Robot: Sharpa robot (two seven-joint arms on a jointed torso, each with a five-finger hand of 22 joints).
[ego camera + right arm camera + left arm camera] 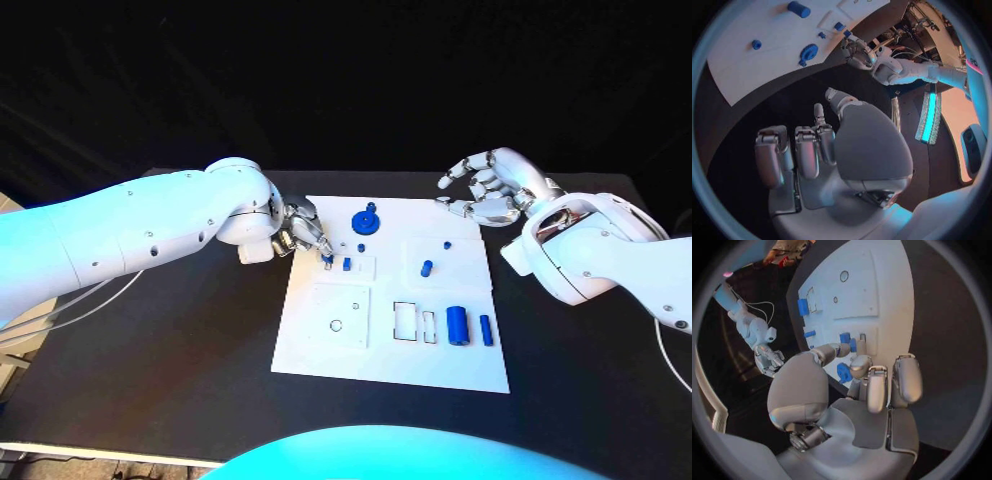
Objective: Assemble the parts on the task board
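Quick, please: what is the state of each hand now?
Left hand: fingers pinch a small blue part at the task board.
Right hand: open, holding nothing.

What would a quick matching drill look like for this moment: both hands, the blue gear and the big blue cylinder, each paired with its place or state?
Things:
1. left hand
2. right hand
3. blue gear
4. big blue cylinder

Places or states:
A. lies on the task board nearer the robot, beside the rectangular slots
B. fingers down at a small blue part on the board's left side
C. over the black table past the board's far right corner, holding nothing
D. sits on the board's far part

Pairs: 1-B, 2-C, 3-D, 4-A
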